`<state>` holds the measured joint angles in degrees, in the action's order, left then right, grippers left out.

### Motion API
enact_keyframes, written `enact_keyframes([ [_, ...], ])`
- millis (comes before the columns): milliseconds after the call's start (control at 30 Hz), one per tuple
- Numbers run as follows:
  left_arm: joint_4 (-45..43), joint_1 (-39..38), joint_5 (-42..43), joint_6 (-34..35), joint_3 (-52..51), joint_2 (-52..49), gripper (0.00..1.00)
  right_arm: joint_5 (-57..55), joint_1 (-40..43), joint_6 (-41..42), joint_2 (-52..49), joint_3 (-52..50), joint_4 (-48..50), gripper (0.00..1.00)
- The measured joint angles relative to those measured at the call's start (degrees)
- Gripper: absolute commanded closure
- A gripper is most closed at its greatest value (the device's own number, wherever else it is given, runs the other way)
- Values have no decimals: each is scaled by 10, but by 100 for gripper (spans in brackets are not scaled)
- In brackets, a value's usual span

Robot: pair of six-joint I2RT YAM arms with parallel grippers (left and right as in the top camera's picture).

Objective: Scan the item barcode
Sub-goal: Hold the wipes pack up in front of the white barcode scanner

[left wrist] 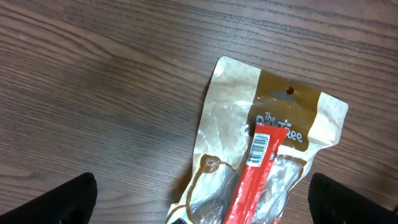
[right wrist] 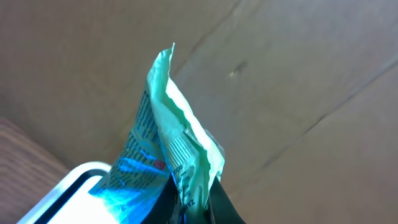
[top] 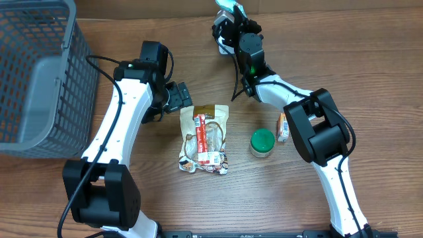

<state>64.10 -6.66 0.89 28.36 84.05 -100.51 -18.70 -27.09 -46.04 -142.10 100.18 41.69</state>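
On brown wood-grain table (top: 198, 205) beside grey mesh basket (top: 39, 79), shows left gripper (top: 180, 99) spread wide by tan pouch (top: 206, 114), right gripper (top: 229, 16) clamped on teal packet (right wrist: 168, 124).

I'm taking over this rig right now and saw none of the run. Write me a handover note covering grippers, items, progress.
Left gripper: open, hovering over the tan pouch's top end.
Right gripper: shut on a pale green packet, raised at the far side.
Lying loose: the pouch with a red stick on it, a green-lidded jar, a small orange packet beside the jar; grey basket at left.
Done: packet picked up. Left: scan it; a white scanner is in view by the packet.
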Motion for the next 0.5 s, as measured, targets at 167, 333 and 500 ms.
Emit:
enact_keyframes([
  [167, 0, 0, 0, 0, 0, 0, 0, -27, 0, 59, 0, 0, -23, 96],
  [333, 0, 0, 0, 0, 0, 0, 0, -45, -1, 83, 0, 0, 5, 96],
  [500, 0, 0, 0, 0, 0, 0, 0, -80, -4, 121, 0, 0, 52, 97],
])
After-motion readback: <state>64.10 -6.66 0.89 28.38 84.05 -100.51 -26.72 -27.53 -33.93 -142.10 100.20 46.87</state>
